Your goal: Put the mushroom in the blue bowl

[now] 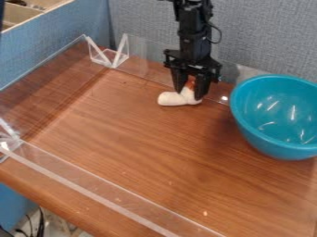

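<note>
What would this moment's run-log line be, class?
mushroom: on table, at jaws | blue bowl: right of mushroom

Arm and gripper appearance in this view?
Arm: black, narrow, with blocky segments and a thin dark cable looping out at one side. Gripper: black, angular. No readable markings.

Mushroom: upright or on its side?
On its side: the mushroom lies with its pale stem stretched flat along the table.
</note>
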`<state>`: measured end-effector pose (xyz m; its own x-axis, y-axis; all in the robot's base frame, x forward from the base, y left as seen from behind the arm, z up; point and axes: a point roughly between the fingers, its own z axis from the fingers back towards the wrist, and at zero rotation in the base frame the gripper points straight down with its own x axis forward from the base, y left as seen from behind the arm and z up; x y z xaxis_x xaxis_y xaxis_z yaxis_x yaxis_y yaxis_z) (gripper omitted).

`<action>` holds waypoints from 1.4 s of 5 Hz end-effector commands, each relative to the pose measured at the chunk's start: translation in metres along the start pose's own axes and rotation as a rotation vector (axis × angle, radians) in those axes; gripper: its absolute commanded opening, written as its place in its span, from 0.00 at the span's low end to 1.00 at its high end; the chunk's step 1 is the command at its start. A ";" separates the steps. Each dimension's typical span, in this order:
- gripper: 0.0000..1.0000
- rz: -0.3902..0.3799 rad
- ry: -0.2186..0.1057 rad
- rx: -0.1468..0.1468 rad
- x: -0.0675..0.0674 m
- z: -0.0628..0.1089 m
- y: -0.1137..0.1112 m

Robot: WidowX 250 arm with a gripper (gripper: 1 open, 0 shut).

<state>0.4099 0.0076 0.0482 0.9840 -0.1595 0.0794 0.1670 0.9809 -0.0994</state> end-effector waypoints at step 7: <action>0.00 -0.043 -0.155 0.045 0.011 0.052 0.008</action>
<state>0.4126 0.0108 0.0546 0.9718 -0.1994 0.1257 0.2107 0.9739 -0.0841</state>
